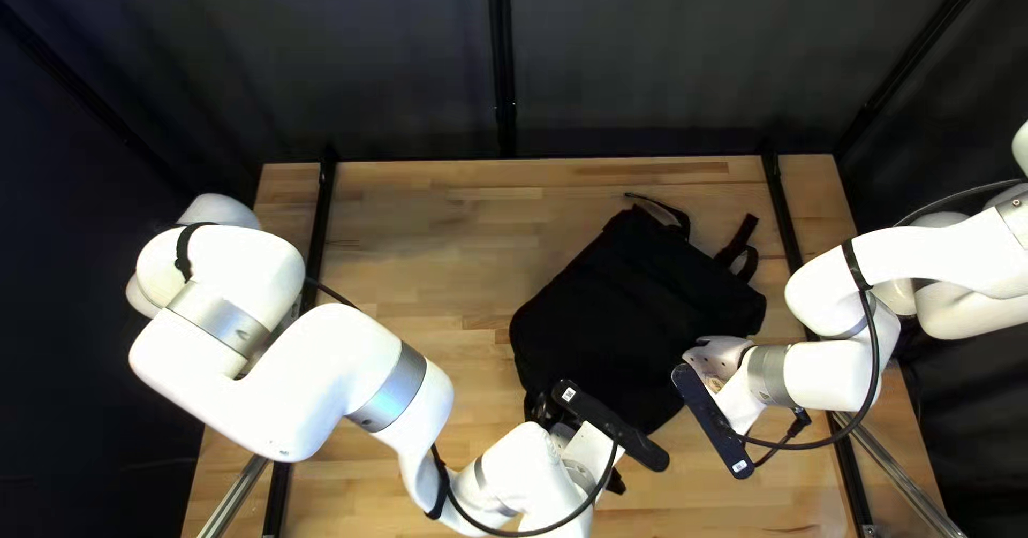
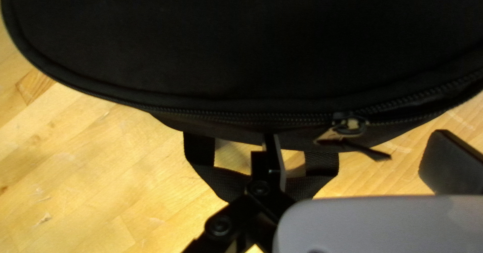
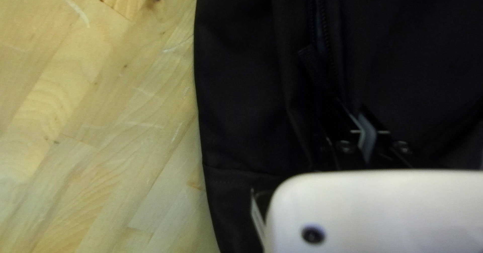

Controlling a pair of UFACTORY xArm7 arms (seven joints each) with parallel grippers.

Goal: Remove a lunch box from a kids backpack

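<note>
- The black backpack (image 1: 643, 313) lies on the table (image 1: 428, 228), right of centre in the top left view; it slants, its zipped end toward the near side, presumably so both arms can reach it.
- No lunch box shows from where I stand; I'd guess it is inside the pack, so the way in has to come first.
- The left gripper (image 2: 356, 134) stands wide open at that end, gripping nothing; the zipper pull (image 2: 334, 132) sits in the gap between its fingers, which looks like lining up for a pinch.
- The carry loop (image 2: 198, 150) pokes out from under the pack's edge, close by one finger; closing carelessly could catch webbing along with the tab.
- On one side of the slider the zipper teeth (image 2: 422, 94) are parted; opening seems only begun.
- The right gripper (image 3: 357, 111) has its fingers drawn nearly together at the pack, near a second zipper (image 3: 322, 26); I can't tell whether they nip cloth, though steadying the pack would explain the spot.
</note>
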